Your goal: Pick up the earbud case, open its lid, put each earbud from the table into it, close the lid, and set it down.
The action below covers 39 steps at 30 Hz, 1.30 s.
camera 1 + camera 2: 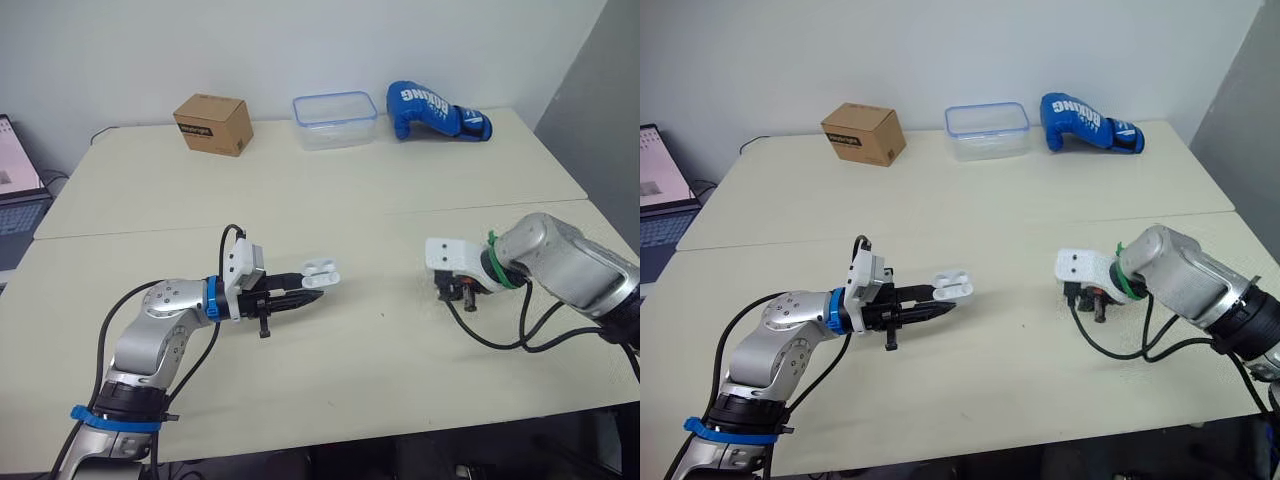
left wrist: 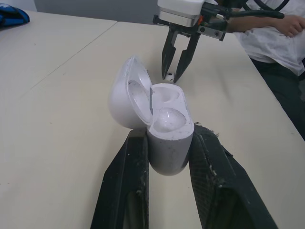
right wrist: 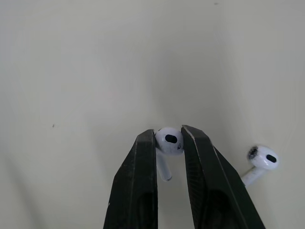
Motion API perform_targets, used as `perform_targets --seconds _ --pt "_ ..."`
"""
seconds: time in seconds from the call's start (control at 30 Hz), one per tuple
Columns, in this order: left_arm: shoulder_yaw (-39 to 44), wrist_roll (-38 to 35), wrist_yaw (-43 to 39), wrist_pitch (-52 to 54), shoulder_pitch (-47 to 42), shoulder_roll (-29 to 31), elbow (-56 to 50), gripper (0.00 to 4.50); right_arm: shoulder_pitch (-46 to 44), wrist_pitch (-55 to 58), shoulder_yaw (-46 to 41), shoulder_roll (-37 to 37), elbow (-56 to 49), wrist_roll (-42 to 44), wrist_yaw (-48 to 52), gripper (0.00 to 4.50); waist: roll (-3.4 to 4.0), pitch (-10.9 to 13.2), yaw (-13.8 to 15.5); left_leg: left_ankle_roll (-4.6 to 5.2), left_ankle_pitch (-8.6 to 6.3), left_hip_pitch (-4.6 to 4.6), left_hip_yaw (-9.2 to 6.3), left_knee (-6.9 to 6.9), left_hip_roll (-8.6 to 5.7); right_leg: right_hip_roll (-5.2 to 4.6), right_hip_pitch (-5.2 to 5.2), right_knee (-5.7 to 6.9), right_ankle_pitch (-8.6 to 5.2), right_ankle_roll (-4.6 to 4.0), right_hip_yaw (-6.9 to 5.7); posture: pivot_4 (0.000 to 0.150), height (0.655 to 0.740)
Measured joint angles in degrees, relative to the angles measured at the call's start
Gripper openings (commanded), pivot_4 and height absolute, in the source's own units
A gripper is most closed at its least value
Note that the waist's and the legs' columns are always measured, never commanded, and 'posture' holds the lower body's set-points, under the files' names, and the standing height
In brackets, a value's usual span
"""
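Note:
My left gripper (image 1: pixel 300 293) is shut on the white earbud case (image 2: pixel 162 121), held well above the table at centre left. Its lid (image 2: pixel 125 93) stands open and both sockets look empty. My right gripper (image 3: pixel 167 139) points down at the table on the right and its fingers pinch the head of one white earbud (image 3: pixel 169 140). A second earbud (image 3: pixel 261 162) lies loose on the table close beside it. In the left wrist view the right gripper (image 2: pixel 174 74) shows beyond the case, fingertips at the tabletop.
Along the table's far edge stand a brown cardboard box (image 1: pixel 213 124), a clear plastic container with a blue rim (image 1: pixel 335 120) and a blue boxing glove (image 1: pixel 435 112). A laptop (image 1: pixel 18 190) sits off the left side. A seated person (image 2: pixel 274 38) is beyond the table.

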Motion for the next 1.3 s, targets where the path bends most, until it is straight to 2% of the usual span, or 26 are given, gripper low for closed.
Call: perform_targets --seconds 0.2,0.67,0.87,1.1,1.3 --pt "-0.34 0.04 0.01 -0.03 0.01 0.01 0.00 0.79 2.64 -10.80 -0.34 0.14 2.08 -6.31 8.00 0.41 0.00 0.00 0.15 0.00 0.00 0.00 0.00 0.00 -0.01 -0.01 0.01 -0.02 0.00 -0.01 0.01 0.150 0.7307" --pt "-0.34 0.05 0.05 -0.02 0.06 0.11 -0.01 0.79 6.74 -19.16 -6.96 3.82 4.51 -14.69 13.00 0.41 0.00 0.00 0.26 -0.01 0.00 0.00 -0.02 0.01 -0.02 -0.01 0.02 -0.02 0.00 -0.01 0.02 0.150 0.7307" --pt "-0.34 0.05 0.06 -0.02 0.06 0.11 -0.01 0.79 7.55 -19.80 -8.56 4.94 4.49 -17.10 14.22 2.41 0.00 0.00 0.26 -0.01 0.00 0.00 -0.01 0.01 -0.02 -0.01 0.02 -0.01 0.00 -0.01 0.02 0.150 0.7307" --pt "-0.34 0.08 0.02 -0.02 0.05 0.11 -0.01 0.79 7.99 -18.26 -9.25 5.09 2.51 -20.76 17.30 2.41 0.00 0.00 0.26 -0.01 0.00 0.00 -0.01 0.01 -0.02 -0.01 0.02 -0.01 0.00 -0.01 0.02 0.150 0.7307" --pt "-0.38 0.32 -0.02 -0.18 0.04 0.11 0.01 0.79 7.96 -10.39 -9.25 5.90 -2.36 -24.39 19.65 2.41 0.00 0.00 0.27 -0.01 0.00 0.00 -0.02 0.01 -0.02 -0.01 0.02 0.00 0.00 -0.01 0.02 0.150 0.7307"
